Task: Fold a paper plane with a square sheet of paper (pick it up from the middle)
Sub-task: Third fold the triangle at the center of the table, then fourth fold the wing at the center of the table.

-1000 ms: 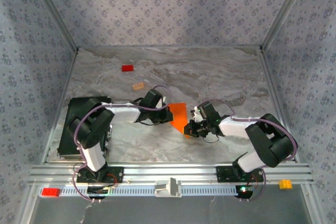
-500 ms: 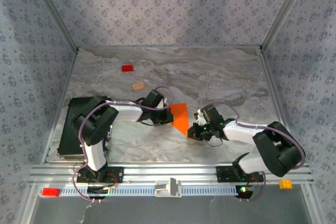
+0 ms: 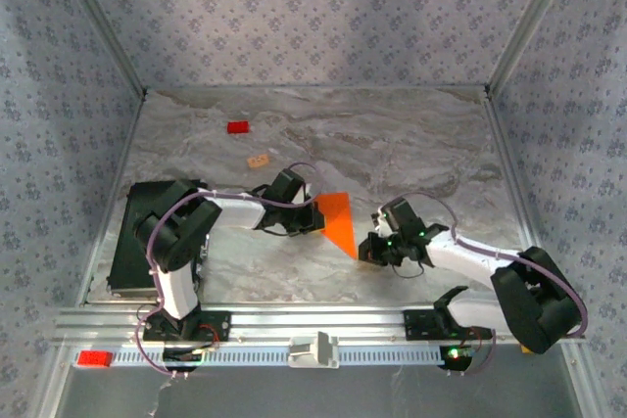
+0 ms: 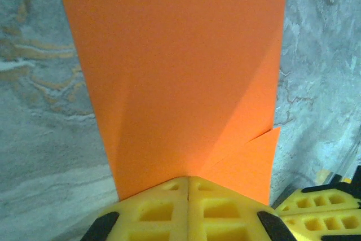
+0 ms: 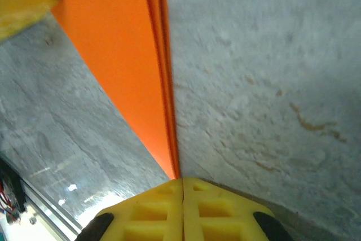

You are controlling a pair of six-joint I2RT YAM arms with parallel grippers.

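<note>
The square sheet of paper (image 3: 338,215) is bright orange and folded into a layered, pointed triangle, held just above the marble table between both arms. My left gripper (image 3: 313,214) is shut on its wide left edge. In the left wrist view the sheet (image 4: 175,66) spreads away from the shut left gripper (image 4: 188,183). My right gripper (image 3: 363,249) is shut on the narrow lower tip. In the right wrist view the stacked paper edges (image 5: 127,66) run into the seam of the shut right gripper (image 5: 181,183).
A small red block (image 3: 237,127) and a small tan block (image 3: 259,160) lie at the back left. A black box (image 3: 137,242) sits beside the left arm. The aluminium rail (image 3: 313,321) carries a white part (image 3: 313,350) and a red block (image 3: 95,358).
The right arm has stretched out, its elbow swinging right. Its gripper shifted slightly right and toward the near edge along the paper to its tip. The paper kept its triangle shape. The left gripper held still.
</note>
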